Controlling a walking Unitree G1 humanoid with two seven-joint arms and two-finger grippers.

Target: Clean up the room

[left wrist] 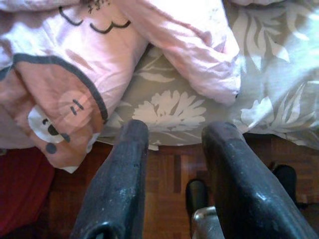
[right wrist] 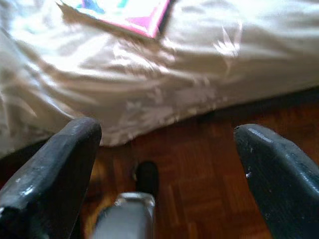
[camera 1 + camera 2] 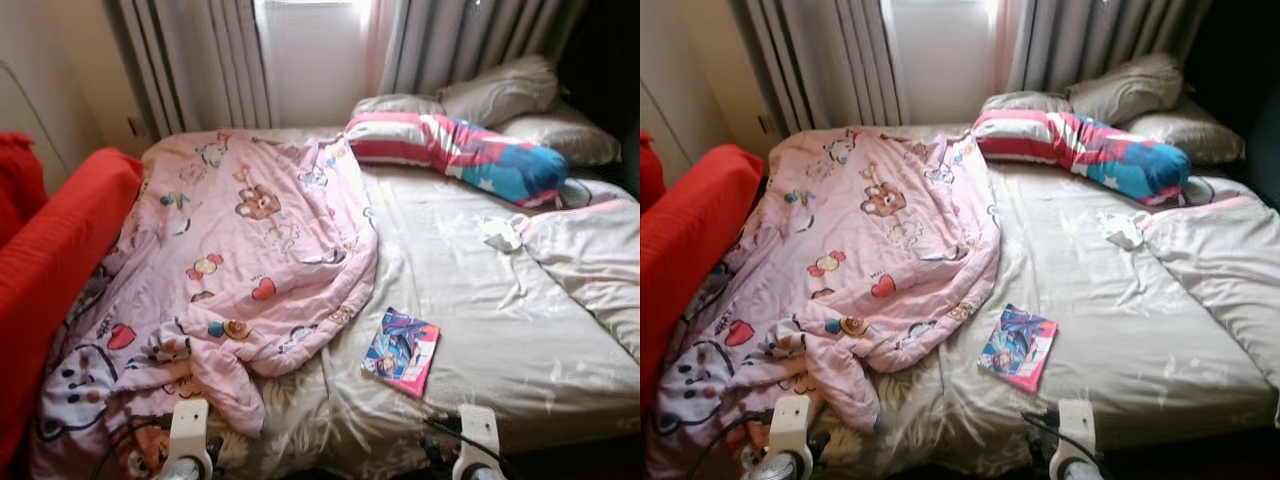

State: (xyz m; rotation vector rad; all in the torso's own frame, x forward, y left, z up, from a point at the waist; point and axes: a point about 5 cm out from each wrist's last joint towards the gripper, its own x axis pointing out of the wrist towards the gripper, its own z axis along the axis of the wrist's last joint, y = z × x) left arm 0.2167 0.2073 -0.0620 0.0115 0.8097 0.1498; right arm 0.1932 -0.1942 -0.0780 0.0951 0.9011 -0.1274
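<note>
- Nearest the camera, both arms sit low at the foot of the bed. The left gripper (image 1: 172, 149) hangs over the wooden floor (image 1: 164, 174) just short of the mattress edge, fingers parted and holding nothing.
- The right gripper (image 2: 167, 149) hangs the same way on the right, fingers spread wide and empty, also above the floor.
- A picture book (image 3: 402, 350) with a pink edge lies flat on the grey leaf-print sheet (image 3: 480, 300), near the foot of the bed and slightly right of centre.
- The book sits just beyond and slightly left of the right gripper, so the right arm is clearly nearer. Its long axis runs from near to far, tilted a little rightward.
- A rumpled pink cartoon quilt (image 3: 230, 260) covers the left half of the bed, its near corner just ahead of the left gripper.
- A striped pillow (image 3: 450, 150) lies at the far right.
</note>
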